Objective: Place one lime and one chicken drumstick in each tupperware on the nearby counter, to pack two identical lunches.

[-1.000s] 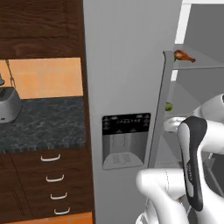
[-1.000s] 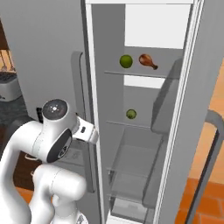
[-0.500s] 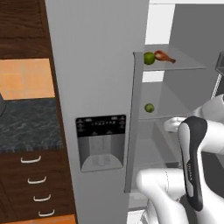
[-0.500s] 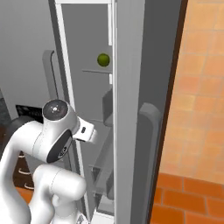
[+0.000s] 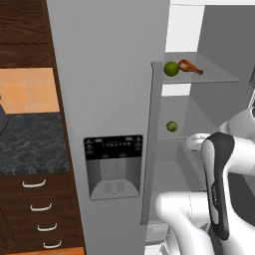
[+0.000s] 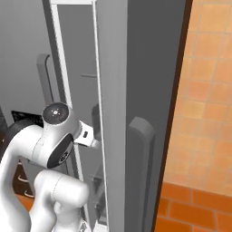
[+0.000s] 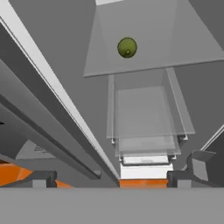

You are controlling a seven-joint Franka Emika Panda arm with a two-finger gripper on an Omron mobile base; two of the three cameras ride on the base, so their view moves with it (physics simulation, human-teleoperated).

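Grey fridge stands open, its closed door carrying a dark dispenser panel; dark marbled counter over brown drawers with silver handles sits at 9 o'clock of it in the left base view.

Upper glass shelf: one lime touching or just beside the chicken drumstick, which lies at its 3 o'clock, bone end pointing toward 4 o'clock.

Lower shelf: second lime alone, near the shelf's left edge. In the hand view this lime sits at 12 o'clock, well apart from the gripper.

Clear drawer bin below the lower shelf.

Gripper: dark finger tips at 6 o'clock of the hand view, spread wide, nothing between them.

Right base view: open fridge door edge-on, orange tiled wall at 3 o'clock.
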